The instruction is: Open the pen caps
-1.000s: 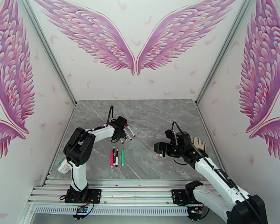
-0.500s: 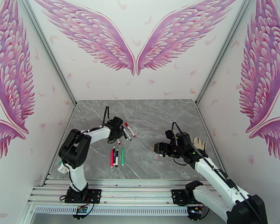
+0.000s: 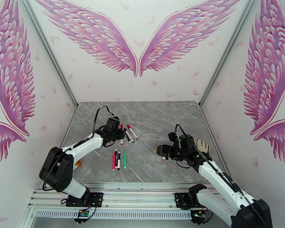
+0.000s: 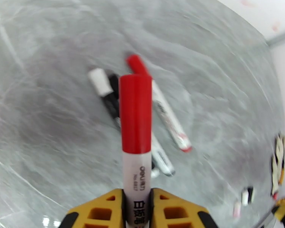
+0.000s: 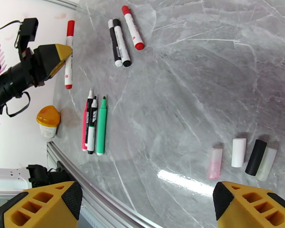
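My left gripper [image 3: 117,134] is shut on a white pen [image 4: 137,175] with its red cap [image 4: 135,111] on, held above the table. Below it lie a black-and-white pair of pens [image 4: 108,96] and a red-ended pen [image 4: 168,118]. In the right wrist view the held pen [image 5: 68,54] sticks out of the left gripper [image 5: 60,54]. Four uncapped pens [image 5: 93,124] lie side by side nearer the front. My right gripper [image 3: 160,150] stands open over several loose pen caps: pink [image 5: 214,163], white [image 5: 239,152], black [image 5: 255,157] and a clear one [image 5: 266,163].
A small orange-lidded jar [image 5: 48,120] stands near the table's left front edge. The metal rail [image 3: 142,194] runs along the front. Walls close in on the left, right and back of the grey marble table [image 3: 161,114].
The left arm has swung to the left and drawn back from the pen group with the red-capped pen in its grip. The right arm has hardly moved.
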